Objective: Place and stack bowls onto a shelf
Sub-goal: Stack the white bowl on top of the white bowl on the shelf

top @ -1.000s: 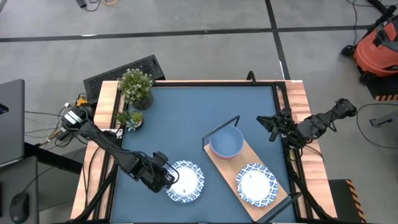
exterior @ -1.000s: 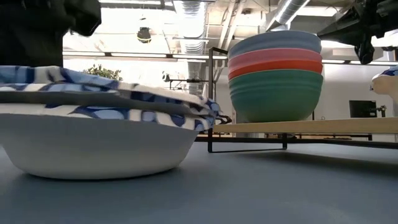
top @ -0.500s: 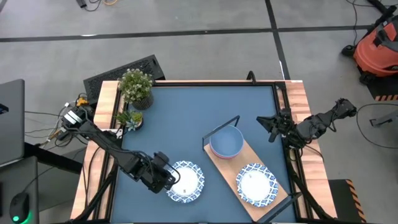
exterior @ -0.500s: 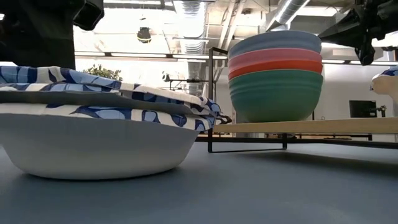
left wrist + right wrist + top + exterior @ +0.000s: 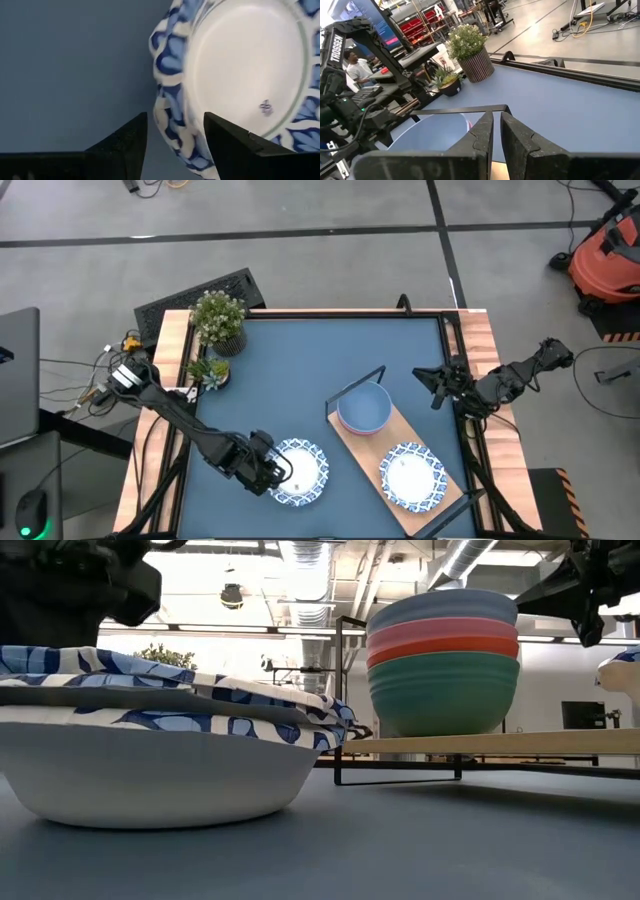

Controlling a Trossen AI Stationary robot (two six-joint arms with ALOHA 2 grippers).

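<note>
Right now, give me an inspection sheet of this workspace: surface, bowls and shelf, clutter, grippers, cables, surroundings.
Surface: blue table, wood side rails.
Job's things: shelf holds a bowl stack and a patterned bowl; second patterned bowl on the table.
Clutter: two plants at the far left corner.
Grippers: left gripper open, fingers straddling the table bowl's rim; right gripper shut, waiting by the right rail.
Cables: bundle off the left edge.
Surroundings: red vacuum, laptop, a person in the right wrist view.

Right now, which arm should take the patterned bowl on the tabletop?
Left. The left gripper is open astride the patterned bowl rim; the right gripper waits at the table's right edge.
</note>
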